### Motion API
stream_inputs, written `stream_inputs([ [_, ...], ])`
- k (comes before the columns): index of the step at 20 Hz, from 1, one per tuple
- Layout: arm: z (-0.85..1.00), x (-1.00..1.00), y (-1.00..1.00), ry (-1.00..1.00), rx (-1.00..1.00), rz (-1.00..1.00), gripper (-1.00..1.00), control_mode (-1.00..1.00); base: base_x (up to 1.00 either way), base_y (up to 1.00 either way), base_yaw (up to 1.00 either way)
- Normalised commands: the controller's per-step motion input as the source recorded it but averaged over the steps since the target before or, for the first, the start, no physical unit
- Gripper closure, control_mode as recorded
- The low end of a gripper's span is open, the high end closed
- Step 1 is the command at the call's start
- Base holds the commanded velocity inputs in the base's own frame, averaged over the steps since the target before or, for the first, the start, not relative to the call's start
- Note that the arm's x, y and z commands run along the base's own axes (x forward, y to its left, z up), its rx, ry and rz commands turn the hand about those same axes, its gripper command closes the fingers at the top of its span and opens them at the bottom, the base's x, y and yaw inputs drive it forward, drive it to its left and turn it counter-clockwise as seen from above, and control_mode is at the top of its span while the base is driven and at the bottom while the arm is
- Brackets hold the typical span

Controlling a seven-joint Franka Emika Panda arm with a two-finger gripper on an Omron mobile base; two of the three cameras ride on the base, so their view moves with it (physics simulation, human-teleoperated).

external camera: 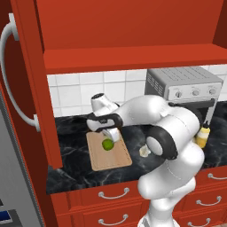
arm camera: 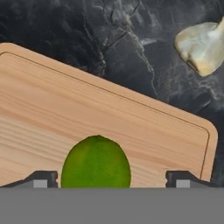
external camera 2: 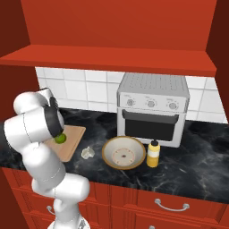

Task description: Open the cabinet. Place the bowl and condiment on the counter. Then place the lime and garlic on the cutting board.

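Note:
The lime (arm camera: 96,164) lies on the cutting board (arm camera: 87,109), between my gripper's (arm camera: 113,180) two fingertips (arm camera: 42,179), which stand wide apart and clear of it, so the gripper is open. From the base, the gripper (external camera: 109,135) hovers just over the lime (external camera: 107,144) on the board (external camera: 113,160). The garlic (external camera 2: 87,153) rests on the black counter (external camera 2: 197,165) just right of the board (external camera 2: 74,138). Further right stand the bowl (external camera 2: 123,153) and the yellow condiment (external camera 2: 153,153). The cabinet (external camera: 128,26) is open, its door (external camera: 26,88) swung out to the left.
A silver toaster oven (external camera 2: 152,109) sits at the back of the counter behind the bowl and condiment. Red drawers (external camera: 113,195) run below the counter edge. The open cabinet door's curved handle (external camera: 11,75) juts out at the left.

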Motion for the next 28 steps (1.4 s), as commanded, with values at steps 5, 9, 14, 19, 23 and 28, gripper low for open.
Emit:
stream_inputs([
  [5, 0.11, -0.40, -0.53, -0.05, 0.00, 0.09, -1.00, -1.00, 0.00, 0.00, 0.00],
  [9, 0.08, -0.43, -0.59, -0.05, 0.00, 0.14, -1.00, -1.00, 0.00, 0.00, 0.00],
  [14, 0.09, -0.24, -0.67, -0.07, 0.02, 0.17, -1.00, -1.00, 0.00, 0.00, 0.00],
  [19, 0.01, -0.01, -0.57, -0.02, 0.06, 0.21, -1.00, -1.00, 0.00, 0.00, 0.00],
  [23, 0.00, 0.00, -0.34, -0.04, 0.12, 0.15, -1.00, -1.00, 0.00, 0.00, 0.00],
  [28, -0.02, 0.00, -0.19, -0.01, 0.06, 0.05, -1.00, -1.00, 0.00, 0.00, 0.00],
])
